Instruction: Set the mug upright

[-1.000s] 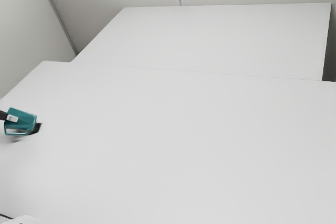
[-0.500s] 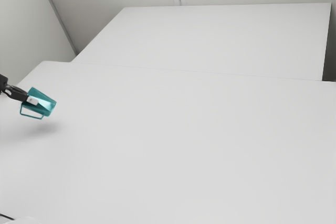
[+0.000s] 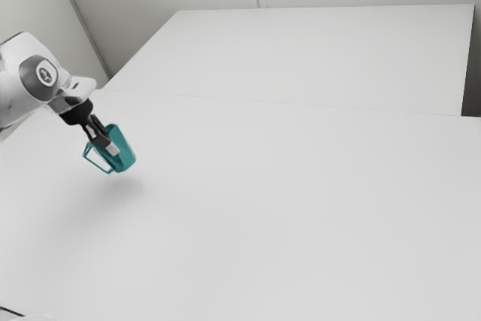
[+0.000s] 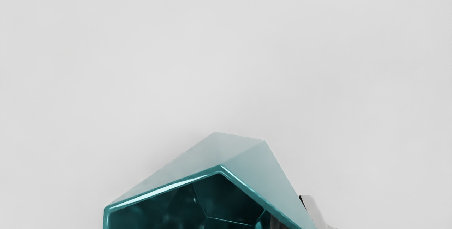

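In the exterior view my gripper is shut on the wall of the teal mug. The mug hangs above the white table, tilted, and a soft shadow lies under it. Its handle sticks out toward the exterior view's left. In the wrist view the angular mug has its open mouth toward my hand and its narrower base away from it. One finger of the gripper is inside the mug and the other is outside, with the wall between them.
The white table spreads below and around the mug. Behind it stands another white surface, with pale walls beyond. A dark cable and a white rounded object lie at the exterior view's lower left corner.
The held mug has risen off the table and moved toward the exterior view's right. It has also turned, its base now pointing more downward. More of my arm has come into view.
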You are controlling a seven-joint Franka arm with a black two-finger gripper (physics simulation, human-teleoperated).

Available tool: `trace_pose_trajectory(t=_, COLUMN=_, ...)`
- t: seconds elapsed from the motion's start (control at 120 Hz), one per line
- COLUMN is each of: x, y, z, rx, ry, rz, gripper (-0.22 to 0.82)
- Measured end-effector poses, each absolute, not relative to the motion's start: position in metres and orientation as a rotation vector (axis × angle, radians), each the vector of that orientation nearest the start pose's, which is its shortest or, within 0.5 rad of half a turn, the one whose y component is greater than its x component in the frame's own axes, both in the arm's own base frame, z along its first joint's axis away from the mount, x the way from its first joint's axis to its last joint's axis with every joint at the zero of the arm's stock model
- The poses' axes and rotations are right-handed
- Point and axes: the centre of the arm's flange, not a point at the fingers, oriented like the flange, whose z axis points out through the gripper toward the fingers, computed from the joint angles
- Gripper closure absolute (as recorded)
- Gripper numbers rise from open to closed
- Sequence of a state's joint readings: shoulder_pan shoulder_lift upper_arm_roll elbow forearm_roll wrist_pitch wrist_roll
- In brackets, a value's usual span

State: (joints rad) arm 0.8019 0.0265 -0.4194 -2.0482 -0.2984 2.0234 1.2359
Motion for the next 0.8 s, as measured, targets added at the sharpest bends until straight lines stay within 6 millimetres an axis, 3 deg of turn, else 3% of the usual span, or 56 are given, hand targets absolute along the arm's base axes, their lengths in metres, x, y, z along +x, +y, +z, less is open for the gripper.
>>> trace_pose_trajectory(t=0.325, x=0.520, y=0.085, z=0.414, rx=-3.089, ry=1.138, rz=-0.198, gripper=0.79)
trace_pose_trajectory(t=0.575, x=0.516, y=0.044, z=0.386, rx=-3.105, ry=1.015, rz=-0.089, gripper=0.79)
trace_pose_trajectory(t=0.8, x=0.525, y=0.011, z=0.379, rx=-3.107, ry=0.913, rz=-0.161, gripper=0.79)
